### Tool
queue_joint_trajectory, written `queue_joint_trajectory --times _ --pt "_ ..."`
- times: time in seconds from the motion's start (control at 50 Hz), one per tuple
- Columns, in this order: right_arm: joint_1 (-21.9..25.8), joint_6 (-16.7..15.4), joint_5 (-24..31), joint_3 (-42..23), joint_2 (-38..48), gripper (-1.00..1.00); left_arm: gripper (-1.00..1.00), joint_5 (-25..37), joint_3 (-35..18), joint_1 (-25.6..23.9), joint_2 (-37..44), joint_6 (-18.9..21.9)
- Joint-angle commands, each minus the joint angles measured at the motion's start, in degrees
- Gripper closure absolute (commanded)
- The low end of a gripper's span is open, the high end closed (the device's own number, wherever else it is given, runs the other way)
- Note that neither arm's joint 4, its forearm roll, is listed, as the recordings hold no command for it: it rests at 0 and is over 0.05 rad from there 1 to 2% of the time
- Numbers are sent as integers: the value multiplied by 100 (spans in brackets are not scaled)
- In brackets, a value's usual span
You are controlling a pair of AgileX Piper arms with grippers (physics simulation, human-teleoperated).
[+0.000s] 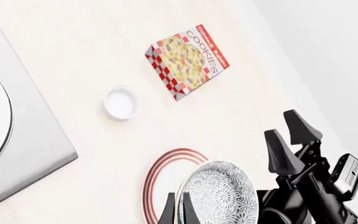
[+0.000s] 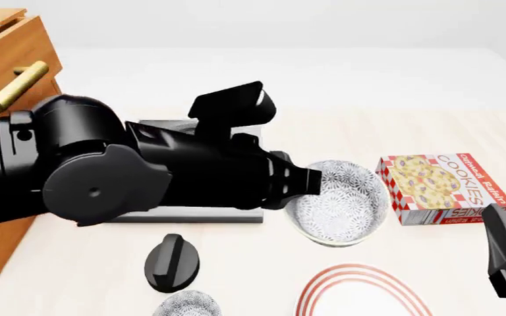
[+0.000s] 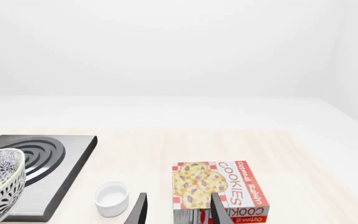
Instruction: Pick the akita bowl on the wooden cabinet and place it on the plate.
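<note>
The akita bowl [image 2: 341, 197], whitish with dense black speckles, hangs tilted in the air, my left gripper [image 2: 310, 181] shut on its rim. In the left wrist view the two fingers [image 1: 168, 211] pinch the bowl [image 1: 219, 193] at its edge, and the plate [image 1: 163, 179] with red rings lies on the table beneath it. In the front view the plate [image 2: 358, 293] is at the near edge, just in front of the bowl. The wooden cabinet [image 2: 7, 59] stands at the far left. My right gripper [image 3: 177, 212] is open and holds nothing, to the right of the plate [image 2: 503, 253].
A cookies box [image 2: 437, 187] lies right of the bowl. A grey stove [image 3: 36, 158] sits behind my left arm, with a small white cup [image 3: 112, 198] between it and the box. A twin speckled bowl [image 2: 190, 306] and a black knob-shaped object [image 2: 172, 262] are at the near left.
</note>
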Motion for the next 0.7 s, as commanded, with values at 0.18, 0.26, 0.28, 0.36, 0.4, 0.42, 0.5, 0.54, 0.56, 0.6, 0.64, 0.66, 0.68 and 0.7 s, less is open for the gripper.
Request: queue_joint_trajectory --times 0.18,0.26,0.28,0.36,0.4,0.42,0.5,0.54,0.56,0.6,0.64,0.66,0.68,0.7 --pt "1 -1 0 0 0 -100 100 -191 48 -267 259 -112" --pt "-1 0 0 0 0 -100 100 -224 48 -323 309 -145" --pt "1 1 0 0 0 -100 100 -231 53 -325 317 -150" --pt "0 0 1 0 0 -100 100 -264 83 -334 331 -181" --pt "0 0 0 0 0 -100 100 -291 104 -355 341 -204" --pt "-1 1 0 0 0 -100 100 -316 122 -378 355 -229" --pt "1 0 0 0 0 -100 100 -408 199 -431 416 -319" --pt "1 1 0 0 0 -100 100 -414 201 -429 412 -311" --pt "0 0 0 0 0 -100 100 -428 209 -449 429 -353" --pt "-2 -1 0 0 0 -100 100 -446 214 -467 442 -370" --pt "0 0 -1 0 0 -100 100 -463 222 -495 466 -401" --pt "0 0 -1 0 0 -100 100 -469 223 -501 471 -409" --pt "1 1 0 0 0 -100 100 -473 224 -504 474 -413" --pt "0 -1 0 0 0 -100 100 -479 227 -512 481 -431"
